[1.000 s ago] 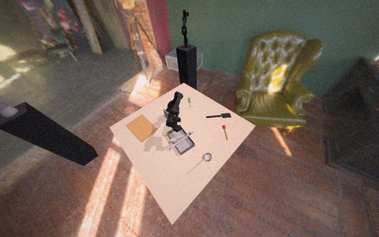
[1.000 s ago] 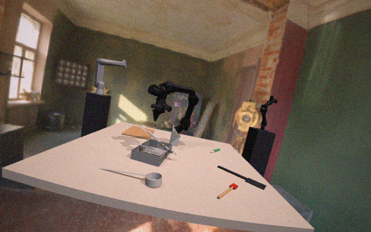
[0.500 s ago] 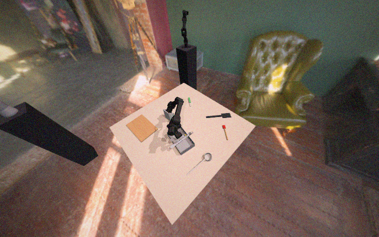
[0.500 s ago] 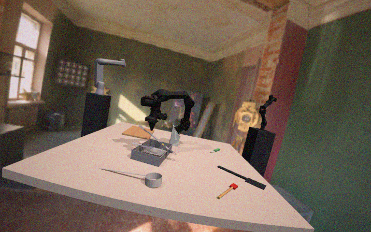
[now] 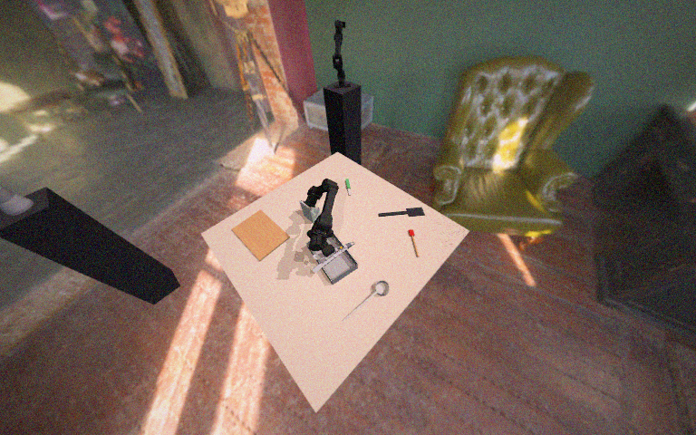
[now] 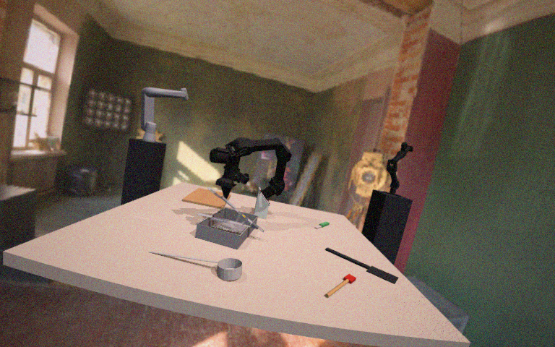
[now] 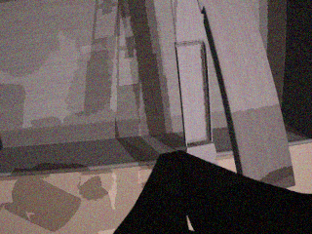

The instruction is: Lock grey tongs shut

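Observation:
The grey tongs (image 5: pixel 345 246) (image 6: pixel 250 221) (image 7: pixel 253 93) lie across the roasting tin (image 5: pixel 344 275) (image 6: pixel 217 237) (image 7: pixel 73 149), with their ends past its rim. Two long arms show apart in the wrist view, narrowing towards the top. My gripper (image 6: pixel 226 196) (image 7: pixel 171 163) is shut, its black fingers together and nothing seen between them. It points down near the tin's far side, close by the tongs; whether it touches them I cannot tell. In the top view the arm hides part of the tin and tongs. The wooden board (image 5: pixel 260 235) (image 6: pixel 200 197) lies bare beside the tin.
A pale upright wedge-shaped piece (image 5: pixel 308 210) (image 6: pixel 261 209) stands by the arm's base. A ladle (image 5: pixel 380 288) (image 6: pixel 229 270), a black spatula (image 5: pixel 414 211) (image 6: pixel 381 274), a red-headed tool (image 5: pixel 410 233) (image 6: pixel 349 278) and a green-handled tool (image 5: pixel 348 184) (image 6: pixel 324 224) lie on the table.

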Robot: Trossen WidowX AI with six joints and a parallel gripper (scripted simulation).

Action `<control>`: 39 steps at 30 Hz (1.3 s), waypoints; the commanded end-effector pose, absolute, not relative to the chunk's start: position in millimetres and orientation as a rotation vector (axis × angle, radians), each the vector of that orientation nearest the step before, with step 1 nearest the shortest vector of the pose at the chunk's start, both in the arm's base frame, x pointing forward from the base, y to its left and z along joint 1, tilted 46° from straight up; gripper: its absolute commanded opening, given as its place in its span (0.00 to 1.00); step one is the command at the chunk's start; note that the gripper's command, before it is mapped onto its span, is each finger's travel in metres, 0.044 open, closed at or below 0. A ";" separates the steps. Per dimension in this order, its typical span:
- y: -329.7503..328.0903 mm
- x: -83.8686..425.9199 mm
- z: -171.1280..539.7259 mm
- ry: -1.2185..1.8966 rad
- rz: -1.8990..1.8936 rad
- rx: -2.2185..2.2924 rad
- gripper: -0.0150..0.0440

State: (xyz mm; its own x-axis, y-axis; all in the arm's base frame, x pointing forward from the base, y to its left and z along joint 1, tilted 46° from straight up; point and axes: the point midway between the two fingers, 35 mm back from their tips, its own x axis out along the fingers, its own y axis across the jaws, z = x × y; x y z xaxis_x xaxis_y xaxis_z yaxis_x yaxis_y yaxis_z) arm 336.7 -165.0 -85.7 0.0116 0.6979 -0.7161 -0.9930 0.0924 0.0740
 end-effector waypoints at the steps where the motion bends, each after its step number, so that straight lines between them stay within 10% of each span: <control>1: -160.4 336.7 -90.6 0.700 1.417 -0.527 0.00; 39: -137.9 346.8 -115.6 0.696 1.417 -0.529 0.00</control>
